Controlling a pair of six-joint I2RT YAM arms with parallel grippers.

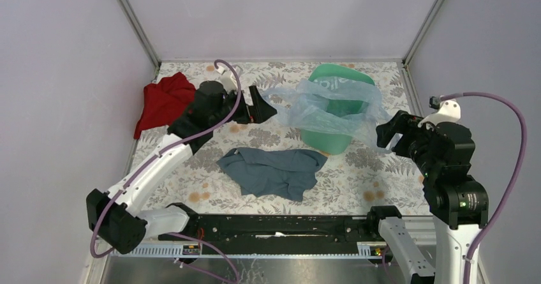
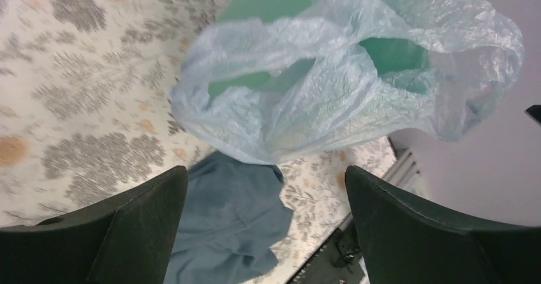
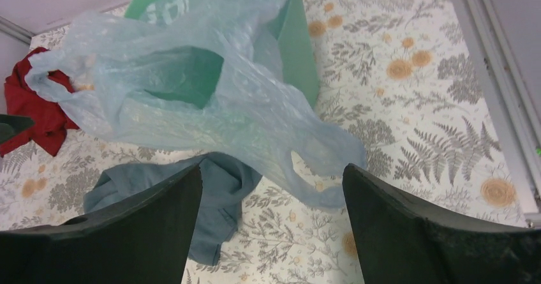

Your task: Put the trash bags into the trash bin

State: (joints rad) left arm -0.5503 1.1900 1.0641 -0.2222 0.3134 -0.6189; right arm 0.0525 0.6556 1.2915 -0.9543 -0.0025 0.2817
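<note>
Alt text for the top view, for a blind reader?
A pale-blue bag is draped over the green bin, partly spilling outside. The left gripper and right gripper flank it, jaws open. A grey cloth and red cloth lie on the floral table.

I'm looking into a robotics lab cell: plain lilac wall panels (image 1: 57,73) on metal corner posts (image 1: 135,23) box in a floral-covered table (image 1: 383,175), a black mounting rail (image 1: 287,223) in front.
</note>
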